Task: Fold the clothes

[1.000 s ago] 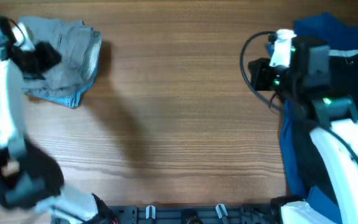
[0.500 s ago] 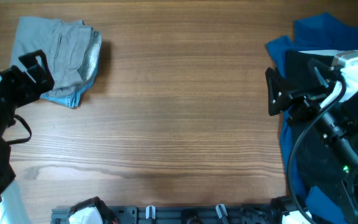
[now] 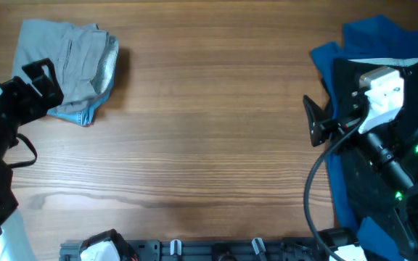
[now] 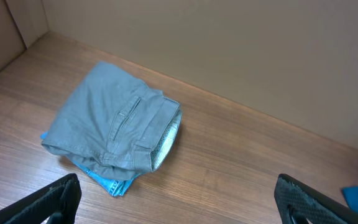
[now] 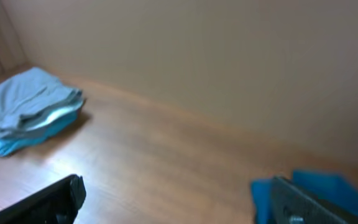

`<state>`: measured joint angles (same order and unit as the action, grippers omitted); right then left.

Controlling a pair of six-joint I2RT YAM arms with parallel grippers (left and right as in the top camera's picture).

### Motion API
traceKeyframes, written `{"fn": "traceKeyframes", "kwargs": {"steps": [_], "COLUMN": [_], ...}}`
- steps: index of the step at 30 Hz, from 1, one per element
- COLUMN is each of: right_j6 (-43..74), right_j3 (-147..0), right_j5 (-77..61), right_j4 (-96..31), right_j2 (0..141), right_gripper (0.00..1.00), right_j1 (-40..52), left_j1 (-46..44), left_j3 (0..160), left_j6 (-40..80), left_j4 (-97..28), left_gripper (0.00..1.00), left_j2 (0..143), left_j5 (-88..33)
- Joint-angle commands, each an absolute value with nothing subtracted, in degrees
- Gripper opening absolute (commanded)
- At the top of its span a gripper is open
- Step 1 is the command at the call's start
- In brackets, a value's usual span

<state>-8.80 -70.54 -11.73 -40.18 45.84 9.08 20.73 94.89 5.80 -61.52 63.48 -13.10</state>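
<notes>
**Grey shorts folded at the table's left end**

The grey shorts (image 3: 67,61) lie folded in a compact bundle on top of light-blue denim shorts (image 3: 78,114), on the wooden table (image 3: 209,130). The left gripper (image 3: 43,83) hangs near them, fingers spread wide and empty. The right gripper (image 3: 314,122), also wide open and empty, hangs beside a pile of blue and black clothes (image 3: 372,40) at the right edge.

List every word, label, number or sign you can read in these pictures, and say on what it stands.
No text can be read anywhere.
The grey shorts, blue cloth, table, left gripper and right gripper bear no visible words, labels or numbers.
</notes>
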Motion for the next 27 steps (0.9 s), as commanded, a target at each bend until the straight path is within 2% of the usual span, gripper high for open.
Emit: {"fn": "traceKeyframes", "kwargs": {"steps": [1,5,9,14,19,27], "right_j6": [-13.8,-13.1,-4.2,-3.0,-2.8,-2.9], "right_j3": [-61.3,-43.2,-26.3,-13.5,-0.2,-0.3], "right_j5": [-11.3,-11.3,-11.3,-11.6,-13.7,-13.9], "right_j4": [-34.3,-23.7,-16.6,-11.6,4.0,1.2], "right_j2": [40.9,27.4,12.9,0.4,0.1,0.3], "right_gripper": [1.00,1.00,1.00,1.00,1.00,1.00], "right_j1": [9.4,8.9,4.5,3.7,3.7,3.7], "left_j1": [20.7,20.7,20.7,20.7,20.7,20.7], "left_j3": [94.6,94.6,94.6,94.6,94.6,94.6], "left_j6": [4.7,4.7,4.7,4.7,4.7,4.7], "left_j4": [-61.4,-61.4,-61.4,-61.4,-61.4,-61.4], "left_gripper": [1.00,1.00,1.00,1.00,1.00,1.00], "left_j2": [63.5,63.5,63.5,63.5,63.5,63.5], "left_j5": [-12.6,-12.6,-12.6,-12.6,-12.6,-12.6]}}
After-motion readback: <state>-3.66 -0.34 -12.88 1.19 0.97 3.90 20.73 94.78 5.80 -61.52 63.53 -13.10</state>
